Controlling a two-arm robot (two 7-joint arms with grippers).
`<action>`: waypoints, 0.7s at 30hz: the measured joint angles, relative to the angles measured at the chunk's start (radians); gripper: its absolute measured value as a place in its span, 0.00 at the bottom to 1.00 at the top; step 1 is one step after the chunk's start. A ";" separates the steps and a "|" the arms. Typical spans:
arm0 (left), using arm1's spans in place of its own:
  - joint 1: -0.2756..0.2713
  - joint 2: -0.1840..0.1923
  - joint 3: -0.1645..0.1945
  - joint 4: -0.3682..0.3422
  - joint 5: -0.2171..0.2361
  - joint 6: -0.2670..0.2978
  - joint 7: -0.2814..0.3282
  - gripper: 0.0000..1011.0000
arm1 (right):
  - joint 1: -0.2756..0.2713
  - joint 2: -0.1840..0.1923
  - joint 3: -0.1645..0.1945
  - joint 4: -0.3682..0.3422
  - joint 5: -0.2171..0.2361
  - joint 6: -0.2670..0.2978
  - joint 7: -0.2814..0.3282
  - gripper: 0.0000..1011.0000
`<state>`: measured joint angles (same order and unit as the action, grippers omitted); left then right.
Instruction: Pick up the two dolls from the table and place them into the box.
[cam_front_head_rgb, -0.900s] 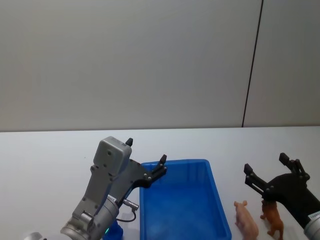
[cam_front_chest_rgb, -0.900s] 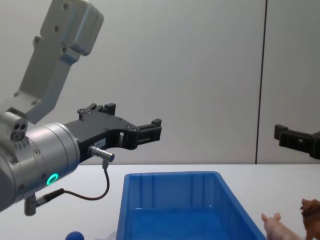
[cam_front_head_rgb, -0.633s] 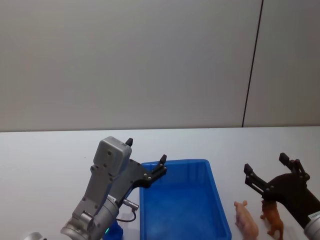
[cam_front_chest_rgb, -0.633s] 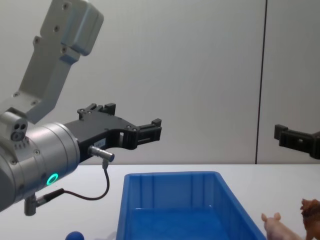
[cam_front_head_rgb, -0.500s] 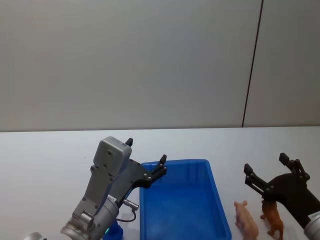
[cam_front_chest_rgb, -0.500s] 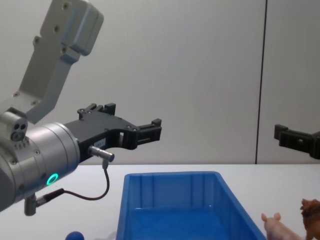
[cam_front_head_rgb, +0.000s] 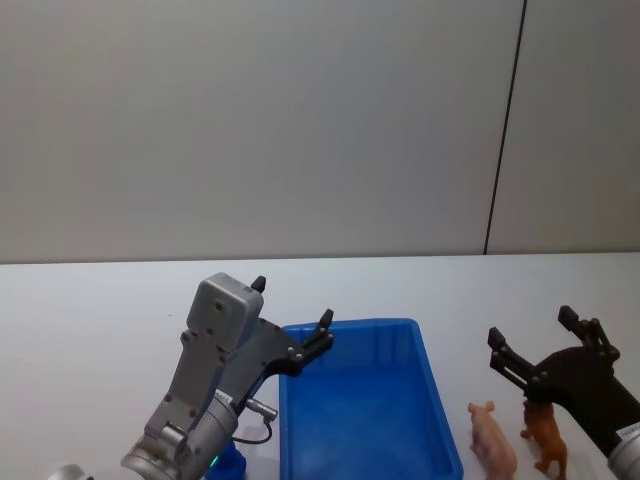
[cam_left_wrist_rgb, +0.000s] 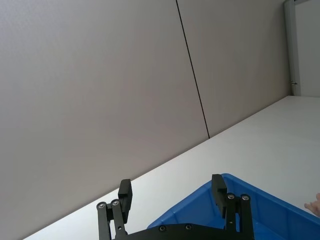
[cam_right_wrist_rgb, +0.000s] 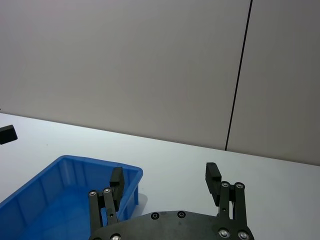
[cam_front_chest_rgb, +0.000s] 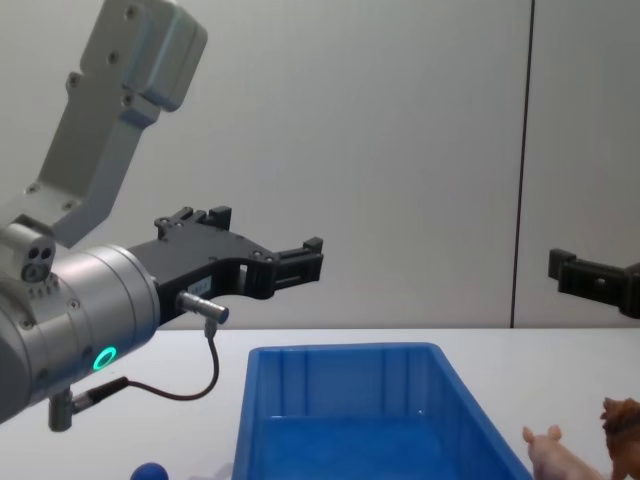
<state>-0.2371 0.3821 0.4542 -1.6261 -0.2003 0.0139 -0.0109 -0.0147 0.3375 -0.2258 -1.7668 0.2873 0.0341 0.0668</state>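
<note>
The blue box (cam_front_head_rgb: 367, 415) sits on the white table (cam_front_head_rgb: 90, 320), its inside bare; it also shows as the box (cam_front_chest_rgb: 370, 420). Right of it stand the two dolls: a pale pink pig (cam_front_head_rgb: 493, 440) and a reddish-brown animal (cam_front_head_rgb: 546, 438), seen again as the pig (cam_front_chest_rgb: 556, 456) and the brown animal (cam_front_chest_rgb: 624, 432). My right gripper (cam_front_head_rgb: 533, 338) hovers open just above and behind the dolls, touching neither. My left gripper (cam_front_head_rgb: 290, 312) hangs open over the box's far left corner, with nothing between its fingers (cam_left_wrist_rgb: 124, 194).
A small blue ball (cam_front_chest_rgb: 150, 471) lies on the table left of the box, below my left arm. A grey wall with a dark vertical seam (cam_front_head_rgb: 505, 130) rises behind the table. Bare white tabletop stretches behind the box and to the far left.
</note>
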 joint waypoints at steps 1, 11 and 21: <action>0.000 0.000 0.000 0.000 0.000 0.000 0.000 0.99 | 0.000 0.000 0.000 0.000 0.000 0.000 0.000 0.99; 0.000 0.000 0.000 0.000 0.000 0.000 0.000 0.99 | 0.000 0.000 0.000 0.000 0.000 0.000 0.000 0.99; 0.000 0.000 0.000 0.000 0.000 0.000 0.000 0.99 | 0.007 -0.002 0.003 0.009 0.001 0.003 0.002 0.99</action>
<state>-0.2371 0.3821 0.4542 -1.6262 -0.2004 0.0139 -0.0109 -0.0075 0.3359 -0.2226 -1.7582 0.2881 0.0374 0.0688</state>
